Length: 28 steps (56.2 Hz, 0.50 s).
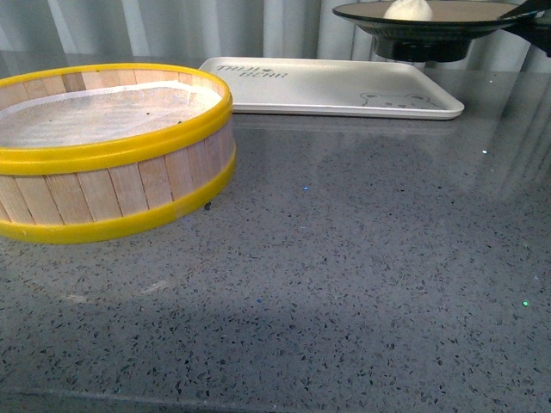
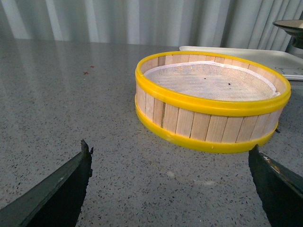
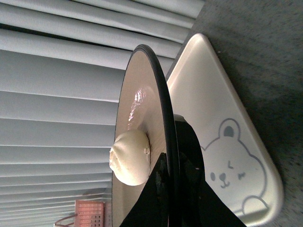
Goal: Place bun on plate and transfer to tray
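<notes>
In the upper right of the front view the right claw (image 3: 171, 165) is clamped on the rim of the plate (image 1: 469, 10), which is held aloft over the right end of the tray (image 1: 327, 86) with the bun (image 1: 408, 9) near its middle. Lowering it well likely means keeping the plate level and easing its foot down inside the tray's raised edge, so the bun cannot roll. The left claw (image 2: 170, 150), fingers wide apart and empty, hovers low over the tabletop (image 1: 344, 284).
</notes>
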### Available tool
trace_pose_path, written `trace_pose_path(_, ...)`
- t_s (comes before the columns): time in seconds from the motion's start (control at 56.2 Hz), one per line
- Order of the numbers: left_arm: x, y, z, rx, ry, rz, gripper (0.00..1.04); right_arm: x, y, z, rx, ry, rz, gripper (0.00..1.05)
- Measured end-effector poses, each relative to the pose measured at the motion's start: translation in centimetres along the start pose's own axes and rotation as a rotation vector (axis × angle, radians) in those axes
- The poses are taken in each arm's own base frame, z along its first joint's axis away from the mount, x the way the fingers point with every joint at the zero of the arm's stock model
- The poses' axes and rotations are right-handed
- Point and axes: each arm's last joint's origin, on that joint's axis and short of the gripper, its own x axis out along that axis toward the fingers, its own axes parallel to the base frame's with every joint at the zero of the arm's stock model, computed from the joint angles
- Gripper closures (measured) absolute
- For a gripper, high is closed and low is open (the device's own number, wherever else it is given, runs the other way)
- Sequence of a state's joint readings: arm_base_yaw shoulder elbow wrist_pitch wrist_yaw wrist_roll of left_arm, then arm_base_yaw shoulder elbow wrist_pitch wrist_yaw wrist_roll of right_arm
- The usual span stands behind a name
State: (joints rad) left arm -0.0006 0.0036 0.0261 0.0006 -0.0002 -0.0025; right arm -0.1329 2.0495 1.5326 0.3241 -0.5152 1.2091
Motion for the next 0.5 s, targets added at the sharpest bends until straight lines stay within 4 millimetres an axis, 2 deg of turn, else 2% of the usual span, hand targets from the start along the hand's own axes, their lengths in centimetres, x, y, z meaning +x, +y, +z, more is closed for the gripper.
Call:
trace_pose_path(0.231,0.0,0.0,0.0,0.000,0.000,0.000,0.07,5.2,-0.7,1.1,0.027,0.050,-0.022,1.02)
trace_pose_path(0.498,0.0,0.0,0.0,0.000,0.000,0.000,0.07,7.2,-1.1,1.0,0.038,0.081,-0.041,1.02)
